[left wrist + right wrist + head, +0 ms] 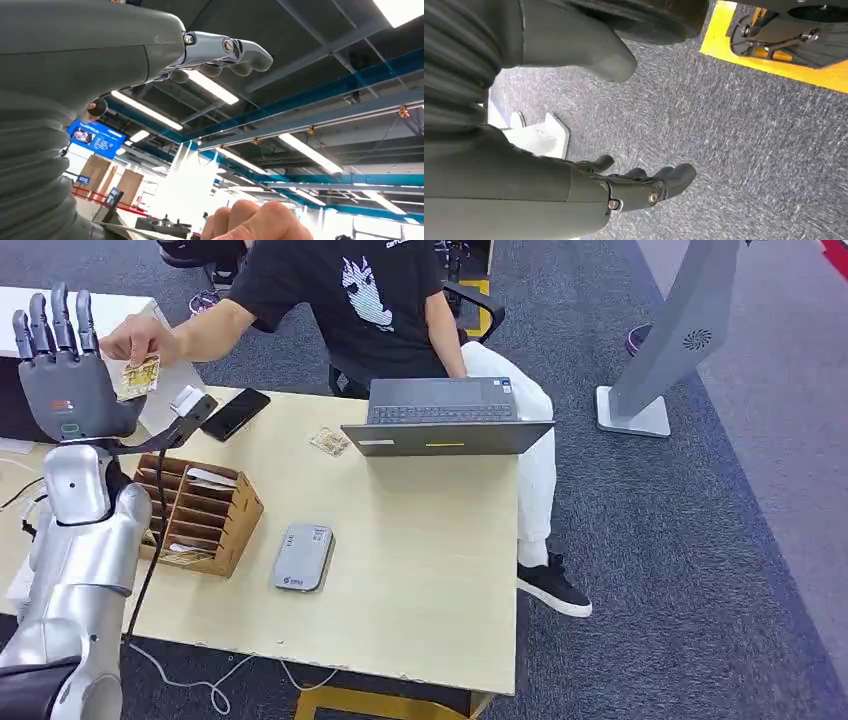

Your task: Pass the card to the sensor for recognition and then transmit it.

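**Card at the raised left hand, held by a person**

Card point(141, 376), one, yellowish with a printed pattern, sits in the person's hand point(140, 338), just beside the raised left hand point(65, 375) and partly behind its edge. The left hand stands upright above the table's far left corner, back toward the head camera, fingers point(53, 320) straight and apart; whether the thumb touches the card cannot be told. In the left wrist view the same hand point(150, 55) points up at ceiling lights, fingers slightly bent, and the person's knuckles point(260, 225) are cut off at the picture's edge. The silver left arm point(85, 550) rises from below, a black cable trailing along it.

The right hand point(624, 192) hangs toward grey carpet, fingers extended, holding nothing.

On the wooden table point(420, 570): one slotted wooden card rack point(200, 515) with a few pale cards in its slots, their number unclear; one flat grey sensor point(303, 557) just beside the rack; one black phone point(235, 414); one small patterned item point(330, 441), possibly another card, too small to tell; one open laptop point(445, 418). One person in a black shirt point(350, 300) sits behind the table, head cut off. One grey stand point(670, 350) rises from the carpet well apart.
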Available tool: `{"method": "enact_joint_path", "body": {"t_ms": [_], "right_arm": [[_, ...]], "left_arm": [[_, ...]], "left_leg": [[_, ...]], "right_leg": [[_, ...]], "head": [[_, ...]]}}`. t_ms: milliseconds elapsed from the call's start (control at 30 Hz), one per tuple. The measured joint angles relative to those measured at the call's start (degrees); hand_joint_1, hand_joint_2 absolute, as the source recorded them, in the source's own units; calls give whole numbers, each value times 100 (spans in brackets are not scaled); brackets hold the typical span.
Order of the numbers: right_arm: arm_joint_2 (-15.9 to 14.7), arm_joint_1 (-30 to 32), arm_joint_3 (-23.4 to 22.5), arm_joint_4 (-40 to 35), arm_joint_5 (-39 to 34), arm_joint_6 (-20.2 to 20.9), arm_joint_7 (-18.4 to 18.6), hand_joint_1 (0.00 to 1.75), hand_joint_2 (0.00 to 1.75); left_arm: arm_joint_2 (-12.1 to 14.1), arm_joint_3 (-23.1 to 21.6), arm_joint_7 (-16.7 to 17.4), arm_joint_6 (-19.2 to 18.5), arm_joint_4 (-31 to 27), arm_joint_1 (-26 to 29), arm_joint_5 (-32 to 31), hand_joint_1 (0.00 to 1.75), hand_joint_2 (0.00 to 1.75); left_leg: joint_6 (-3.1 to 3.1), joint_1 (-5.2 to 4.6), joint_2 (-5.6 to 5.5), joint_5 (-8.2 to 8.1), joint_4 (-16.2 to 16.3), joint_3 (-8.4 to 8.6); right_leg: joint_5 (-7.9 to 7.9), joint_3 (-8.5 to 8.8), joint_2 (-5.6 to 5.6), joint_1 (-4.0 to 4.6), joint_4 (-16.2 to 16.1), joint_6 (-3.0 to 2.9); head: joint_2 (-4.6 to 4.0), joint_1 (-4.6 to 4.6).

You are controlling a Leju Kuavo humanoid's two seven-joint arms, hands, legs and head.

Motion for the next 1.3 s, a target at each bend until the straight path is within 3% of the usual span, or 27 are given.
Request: {"method": "enact_joint_path", "body": {"t_ms": [133,167,200,500,1300], "right_arm": [[0,0,0,0,0,4,0,0,175],[0,1,0,0,0,7,-2,0,175],[0,1,0,0,0,7,-7,0,175],[0,6,-2,0,11,-2,-59,0,175],[0,9,-13,0,20,-2,-70,0,175]], "left_arm": [[20,0,-7,2,0,1,0,0,175],[26,0,-13,0,0,1,2,12,175],[33,0,-39,0,0,1,4,175,175],[28,0,-350,0,70,21,39,175,175],[35,9,-477,0,92,33,50,175,175]], "left_leg": [[0,0,-1,0,0,0],[0,0,-1,0,0,-1],[0,0,-1,0,0,-1],[0,0,-1,0,0,-2],[0,0,-2,0,0,-5]], "right_leg": [[0,0,-1,0,0,0],[0,0,-1,0,0,0],[0,0,-1,0,0,0],[0,-1,-1,0,0,0],[0,-3,-3,0,0,0]], "head": [[0,0],[0,-2],[0,0],[0,-2],[0,0]]}}
